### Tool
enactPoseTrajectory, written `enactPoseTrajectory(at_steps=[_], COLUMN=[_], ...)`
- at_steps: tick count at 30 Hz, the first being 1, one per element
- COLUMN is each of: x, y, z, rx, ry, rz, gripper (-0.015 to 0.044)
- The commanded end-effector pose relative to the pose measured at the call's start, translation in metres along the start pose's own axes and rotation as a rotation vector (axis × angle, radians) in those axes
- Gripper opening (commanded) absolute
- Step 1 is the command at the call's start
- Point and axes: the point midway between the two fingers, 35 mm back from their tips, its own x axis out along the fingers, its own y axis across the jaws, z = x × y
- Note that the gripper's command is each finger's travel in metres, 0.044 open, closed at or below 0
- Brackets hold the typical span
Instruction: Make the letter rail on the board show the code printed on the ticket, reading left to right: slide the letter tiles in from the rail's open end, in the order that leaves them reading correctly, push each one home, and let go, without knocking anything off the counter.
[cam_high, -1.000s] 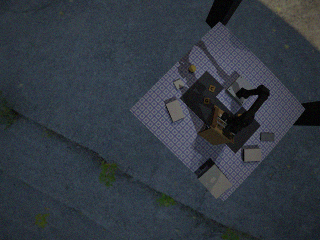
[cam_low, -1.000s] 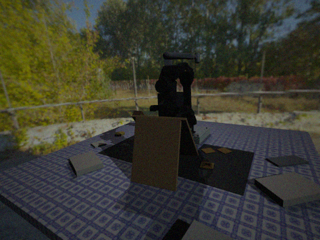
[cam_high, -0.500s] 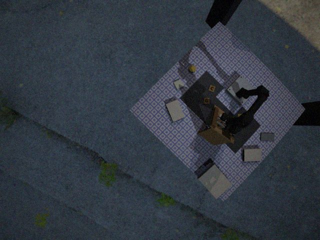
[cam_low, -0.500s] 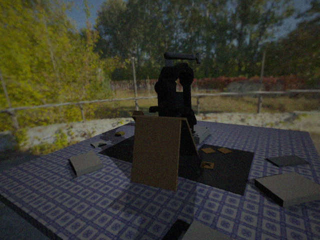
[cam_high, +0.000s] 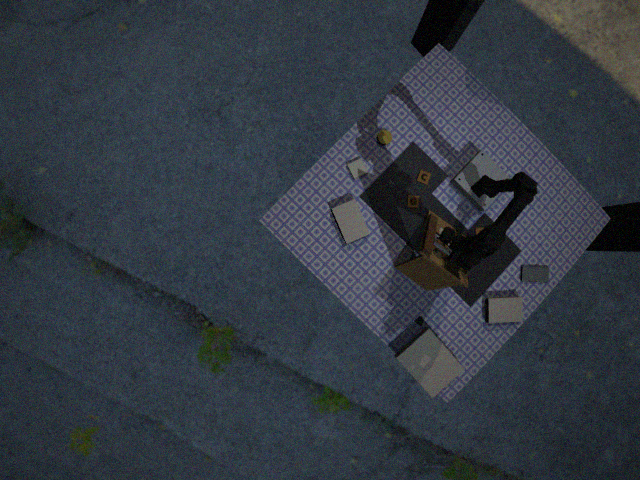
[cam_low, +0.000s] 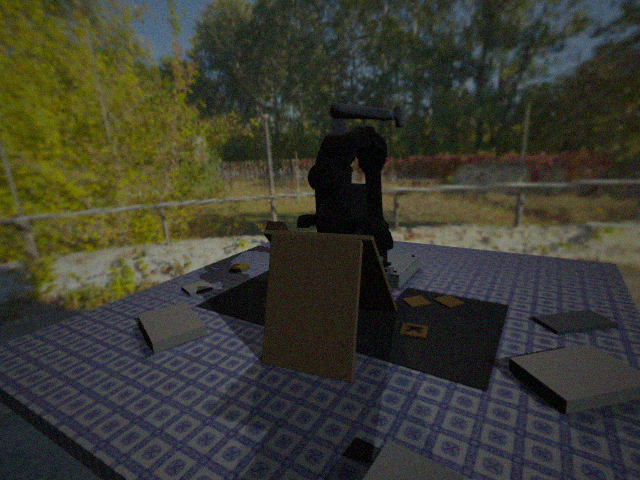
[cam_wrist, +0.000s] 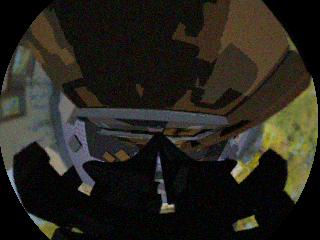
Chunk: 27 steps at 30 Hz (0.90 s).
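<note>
Letter rail (cam_wrist: 150, 118) just ahead of gripper (cam_wrist: 160, 180), on board (cam_wrist: 220, 47) face. Fingers pressed together, nothing pinched. Beyond, away from board: five letter tiles (cam_low: 415, 330) loose on dark mat (cam_low: 465, 351). Rail contents unreadable. Judgement: most tiles unplaced, task early.

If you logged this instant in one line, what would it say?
fingers: shut, empty | position: at brown slanted board, by its grey rail | loose orange letter tiles: on dark mat
</note>
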Motion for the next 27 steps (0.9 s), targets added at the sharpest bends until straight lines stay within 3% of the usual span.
enactPoseTrajectory(at_steps=[1,27], x=[0.0025,0.0046], y=[-0.0006,-0.0034], z=[0.0028,0.0047], rx=[0.003,0.003], ry=[0.000,0.000], rz=[-0.006,-0.006], gripper=[0.0000,0.0000])
